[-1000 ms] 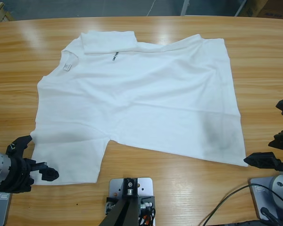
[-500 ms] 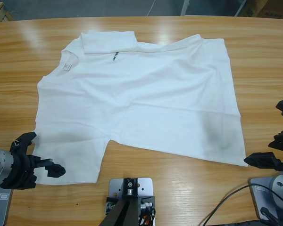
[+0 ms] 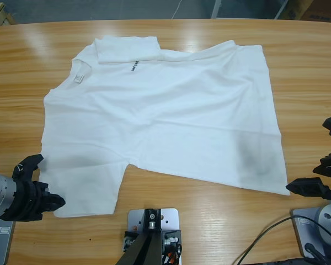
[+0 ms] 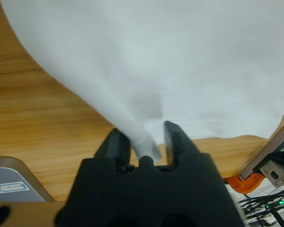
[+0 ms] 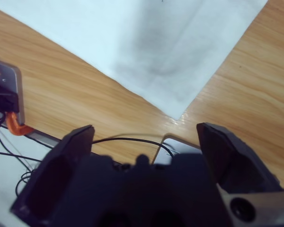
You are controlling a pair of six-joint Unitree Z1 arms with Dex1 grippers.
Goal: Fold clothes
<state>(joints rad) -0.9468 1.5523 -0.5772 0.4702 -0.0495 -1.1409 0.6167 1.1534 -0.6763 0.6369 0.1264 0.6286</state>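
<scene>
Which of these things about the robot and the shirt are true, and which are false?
1. The white T-shirt lies spread out on the wooden table. True.
2. The left gripper is pinching the shirt's cloth. True.
3. The right gripper is holding the shirt too. False: its jaws stand wide open, and the shirt's corner lies just ahead of them, untouched.
4. The shirt is already folded into a neat square. False: only the far sleeve is tucked over; the rest lies flat.
5. The shirt has a small label at the neck. True.
</scene>
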